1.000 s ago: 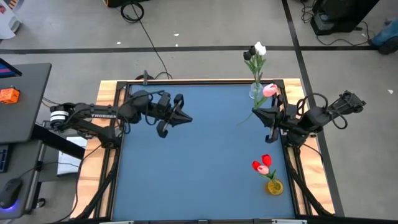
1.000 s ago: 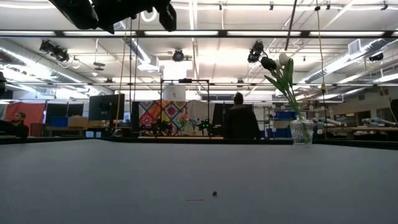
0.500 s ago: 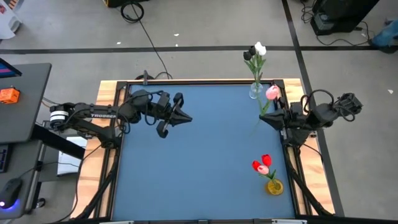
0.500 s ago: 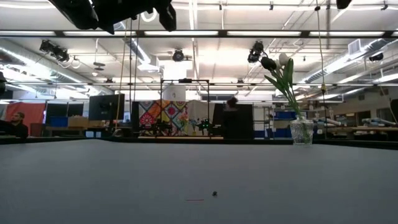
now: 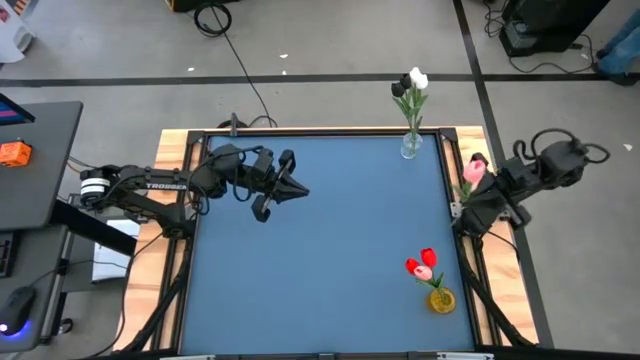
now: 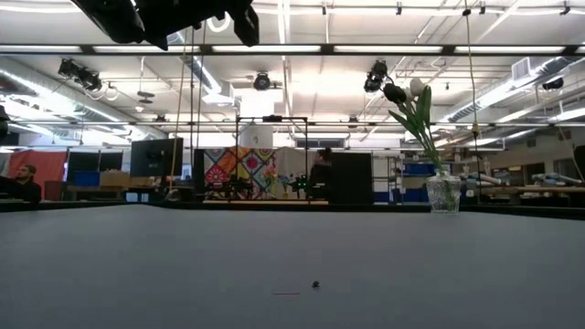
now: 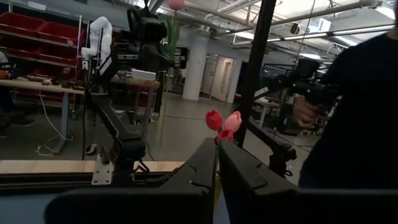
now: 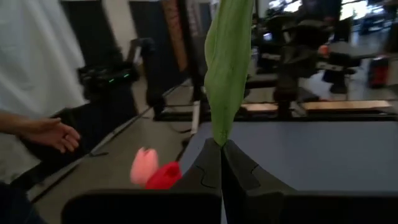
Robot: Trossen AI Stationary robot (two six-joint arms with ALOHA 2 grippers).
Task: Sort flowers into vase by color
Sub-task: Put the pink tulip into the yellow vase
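The left gripper (image 5: 298, 191) is closed and empty, its arm stretched high over the worktop (image 5: 320, 250). The right gripper (image 5: 466, 203) is clamped on the stem of a pink flower (image 5: 474, 169), raised beyond the worktop's edge. This looks like the carrying step; next it should lower the stem into the yellow vase (image 5: 441, 298), nearby, holding red and pink flowers.

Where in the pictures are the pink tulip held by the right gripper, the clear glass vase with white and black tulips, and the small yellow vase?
pink tulip (image 5: 475, 168), high view, on its head.
clear glass vase (image 5: 411, 147), high view, on its body.
small yellow vase (image 5: 441, 299), high view, on its rim.
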